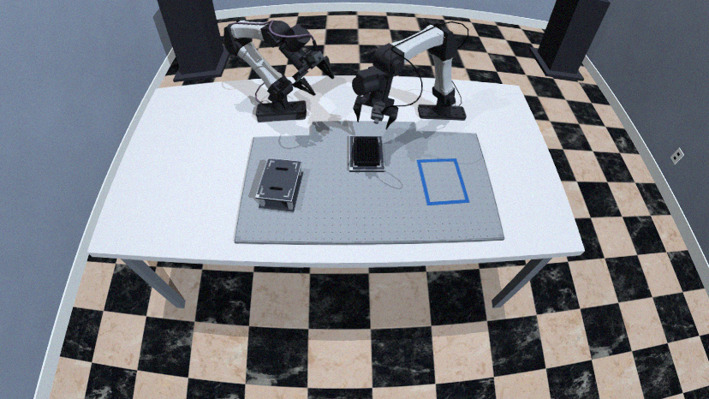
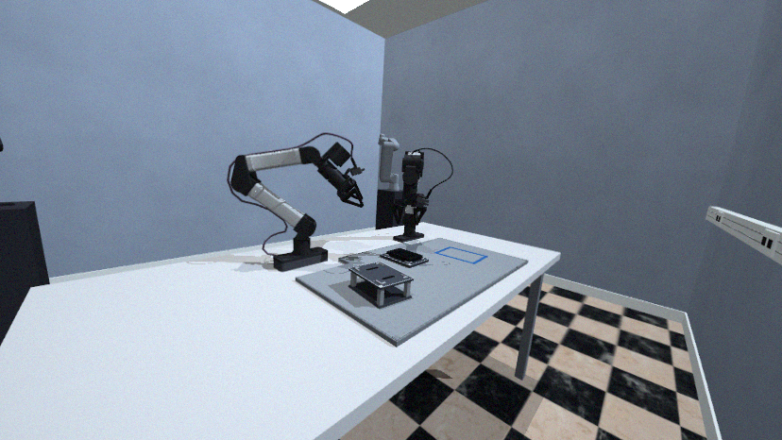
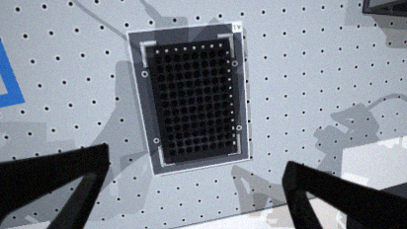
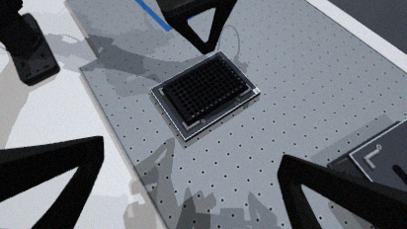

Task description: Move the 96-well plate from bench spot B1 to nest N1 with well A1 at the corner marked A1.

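Currently the left gripper [image 1: 372, 123] [image 2: 409, 221] [image 3: 199, 163] [image 4: 194, 29] stands wide open, its fingers apart above the 96-well plate [image 1: 366, 151] [image 2: 404, 255] [image 3: 195, 99] [image 4: 204, 86] and touching nothing. The black plate sits within the corner brackets of a low nest [image 1: 366, 169] [image 2: 414, 264] [image 3: 138, 104] [image 4: 172, 114], towards the arms' edge of the bench [image 1: 169, 173] [image 2: 163, 349], about midway between its ends. A white label [image 3: 237, 28] [image 4: 256, 91] on the nest reads "A1"; the plate's tiny white rim marks, too small to read, run along two sides meeting at that corner. Further out, the blue outline [image 1: 447, 202] [image 2: 456, 258] [image 3: 12, 79] [image 4: 153, 15] lies towards the bench's left end, the raised nest [image 1: 277, 179] [image 2: 381, 274] [image 3: 385, 6] [image 4: 390, 153] towards its right. The right gripper [image 1: 323, 85] [image 2: 358, 202] [image 4: 195, 156] hangs open near the arms' edge.
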{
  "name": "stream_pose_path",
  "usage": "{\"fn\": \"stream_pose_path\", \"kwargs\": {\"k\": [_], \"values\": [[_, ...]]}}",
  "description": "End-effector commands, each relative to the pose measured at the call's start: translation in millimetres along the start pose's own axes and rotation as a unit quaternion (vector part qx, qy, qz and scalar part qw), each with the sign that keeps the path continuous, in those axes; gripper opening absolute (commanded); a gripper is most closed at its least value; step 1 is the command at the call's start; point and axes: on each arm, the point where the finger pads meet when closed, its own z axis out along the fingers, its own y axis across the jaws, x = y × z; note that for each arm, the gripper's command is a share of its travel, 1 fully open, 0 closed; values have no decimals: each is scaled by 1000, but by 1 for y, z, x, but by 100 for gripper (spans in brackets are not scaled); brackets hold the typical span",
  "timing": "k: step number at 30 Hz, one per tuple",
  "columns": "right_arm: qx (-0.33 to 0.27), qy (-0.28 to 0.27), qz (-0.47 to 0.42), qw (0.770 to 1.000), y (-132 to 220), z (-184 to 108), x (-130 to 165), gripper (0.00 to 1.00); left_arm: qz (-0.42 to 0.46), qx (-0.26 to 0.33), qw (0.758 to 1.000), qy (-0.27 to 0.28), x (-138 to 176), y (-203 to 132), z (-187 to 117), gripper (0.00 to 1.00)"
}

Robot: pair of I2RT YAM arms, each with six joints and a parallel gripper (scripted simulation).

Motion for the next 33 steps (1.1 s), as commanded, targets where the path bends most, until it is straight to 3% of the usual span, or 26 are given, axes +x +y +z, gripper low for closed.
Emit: {"fn": "stream_pose_path", "kwargs": {"k": [1,8,13,15,21,25,30,33], "values": [[7,-3,24,1000,-2,-3,-12,100,77,33,995,-52,7,3,-38,100],[26,63,100,993,-1,16,-24,100,206,72,964,-152,42,33,-99,100],[59,132,182,973,-2,48,-38,100,286,86,926,-230,70,57,-129,100],[59,132,182,973,-2,48,-38,100,286,86,926,-230,70,57,-129,100],[116,213,269,932,-4,105,-48,100,342,90,888,-293,96,79,-144,100],[155,259,309,902,-7,146,-43,100,358,97,876,-310,105,84,-145,100],[194,294,342,871,-10,186,-34,100,360,102,869,-324,110,88,-147,100],[200,300,347,866,-11,193,-32,100,361,103,869,-324,111,88,-146,100]]}}
